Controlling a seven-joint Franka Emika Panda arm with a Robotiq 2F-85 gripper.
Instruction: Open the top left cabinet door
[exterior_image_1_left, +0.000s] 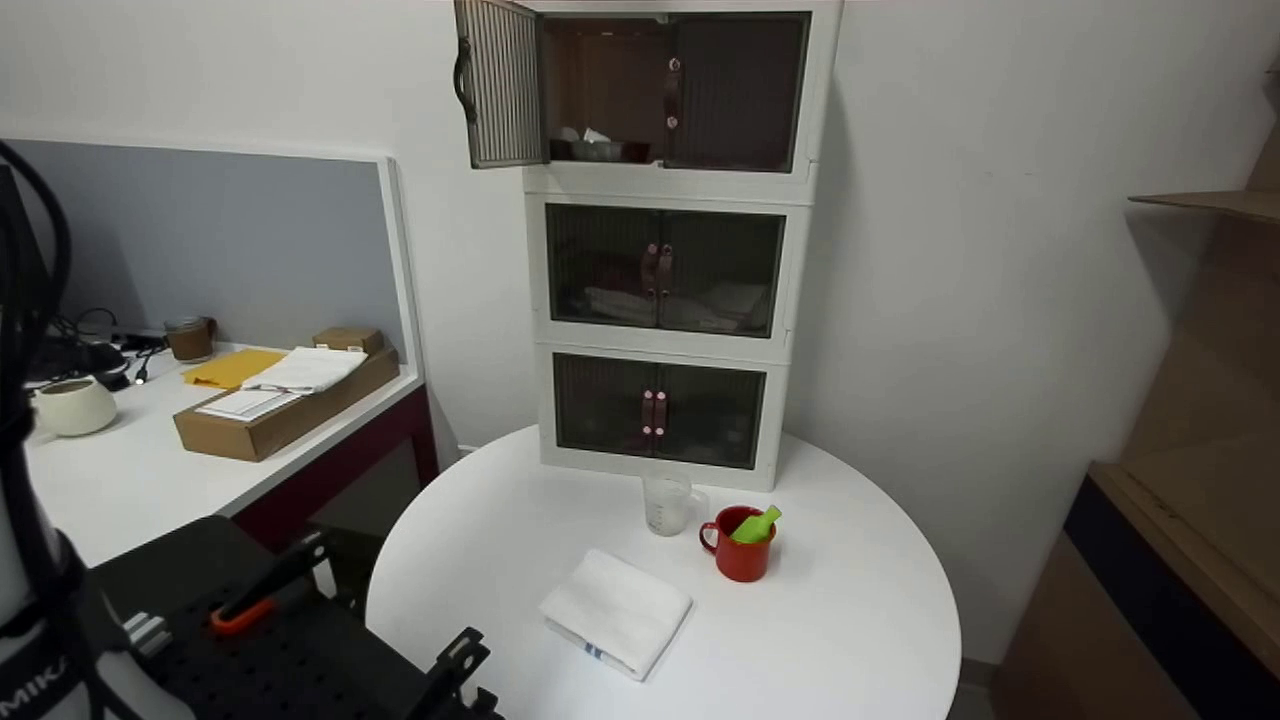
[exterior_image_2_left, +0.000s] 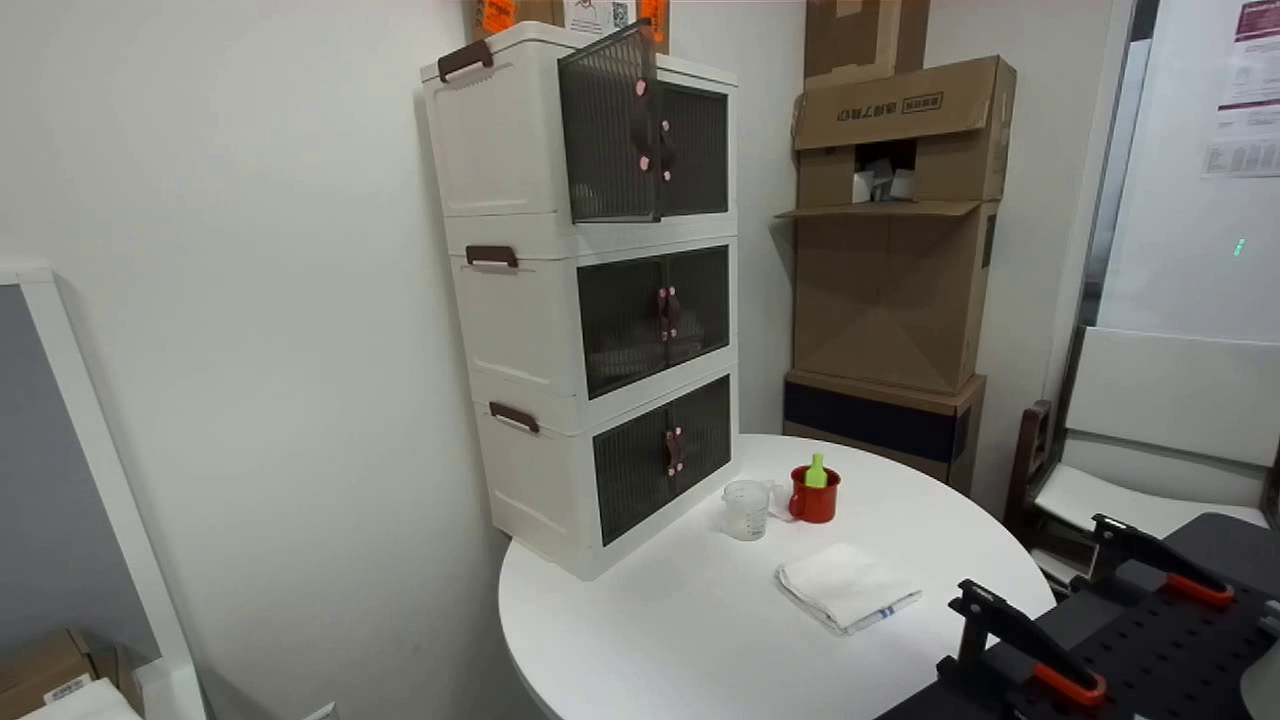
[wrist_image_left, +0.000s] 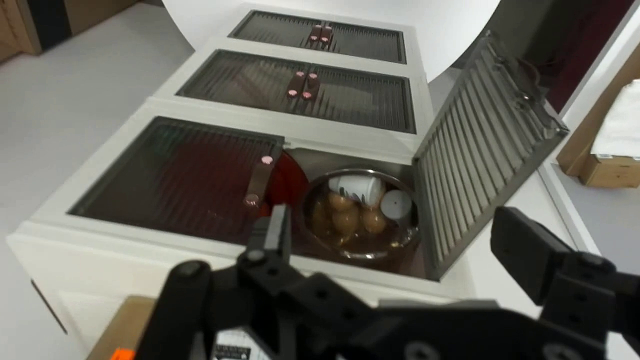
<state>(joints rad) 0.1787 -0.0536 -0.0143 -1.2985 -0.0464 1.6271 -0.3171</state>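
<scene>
The top left cabinet door is a dark ribbed smoked-glass panel. It stands swung out from the white three-tier cabinet in both exterior views (exterior_image_1_left: 508, 85) (exterior_image_2_left: 605, 130). In the wrist view, which stands upside down, this door (wrist_image_left: 470, 160) tilts out at the right of its opening. Its closed right-hand twin (exterior_image_1_left: 740, 92) shows beside the opening. My gripper (wrist_image_left: 397, 237) is open and empty in the wrist view. One finger lies in front of the opening's left edge, the other beyond the open door's outer side. The gripper is out of sight in both exterior views.
Inside the top tier is a bowl (wrist_image_left: 362, 250) with round brown items and white containers. The lower doors are closed. On the round table (exterior_image_1_left: 860, 640) are a red mug (exterior_image_1_left: 742, 560), a measuring cup (exterior_image_1_left: 665, 505) and a folded towel (exterior_image_1_left: 618, 612). Boxes (exterior_image_2_left: 885, 290) stand beside the cabinet.
</scene>
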